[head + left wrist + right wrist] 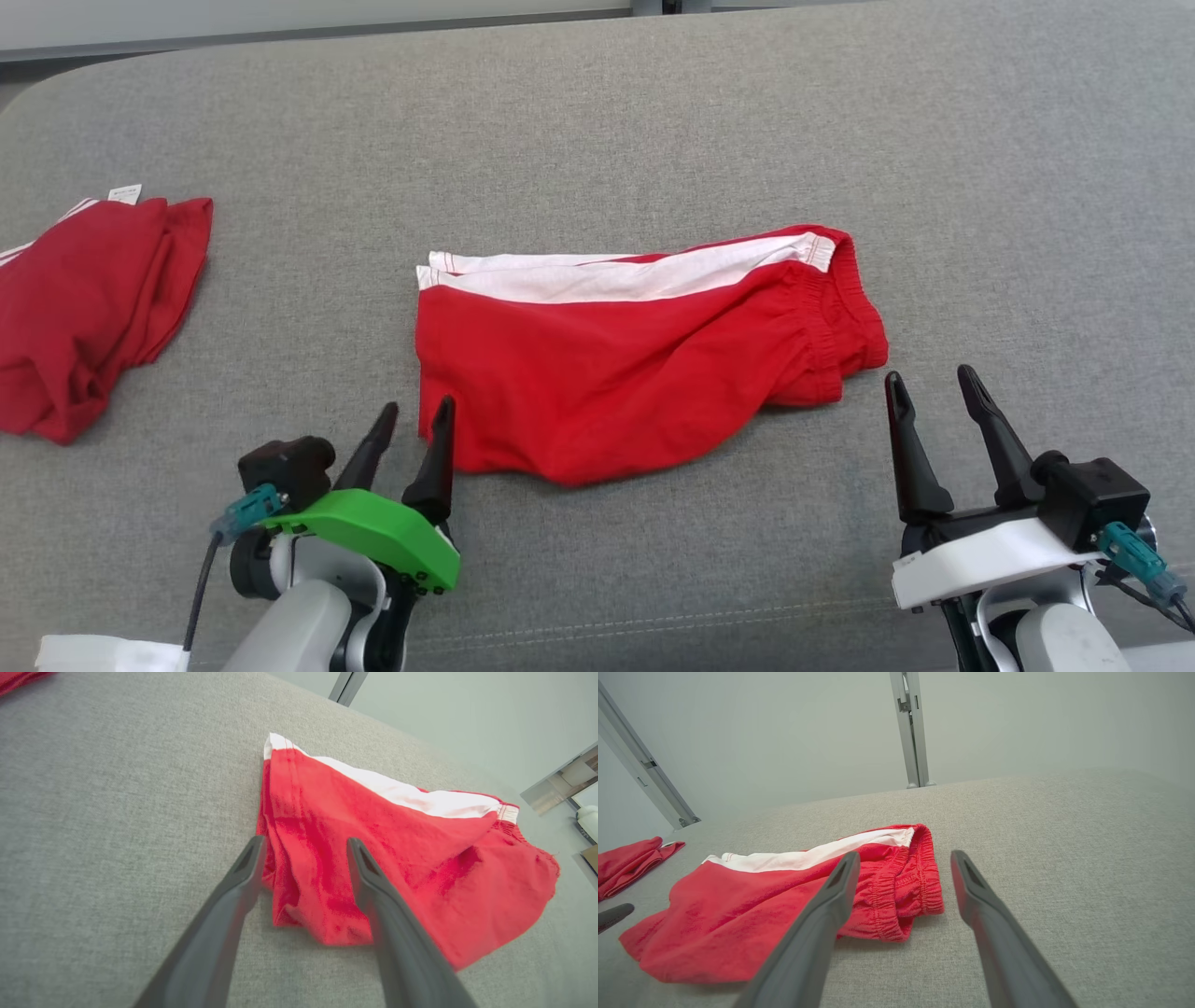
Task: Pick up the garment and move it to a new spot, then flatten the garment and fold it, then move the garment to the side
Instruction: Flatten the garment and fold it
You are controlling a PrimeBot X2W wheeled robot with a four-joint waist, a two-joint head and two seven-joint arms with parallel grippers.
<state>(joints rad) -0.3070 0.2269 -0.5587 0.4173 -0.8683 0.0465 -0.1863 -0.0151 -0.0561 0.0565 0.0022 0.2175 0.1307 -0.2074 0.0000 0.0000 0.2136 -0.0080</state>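
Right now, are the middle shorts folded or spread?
Folded once, leg over leg, but not flat: the shorts show stacked hems at the left, a bunched waistband at the right, and wrinkles across the top.

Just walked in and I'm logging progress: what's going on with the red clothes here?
The robot is working on red shorts with a white side stripe, lying loosely flat on the grey fabric surface. Its left hand is open at the leg-hem end, its right hand open just short of the elastic waistband; neither grips cloth. A second red garment lies aside at the robot's left.
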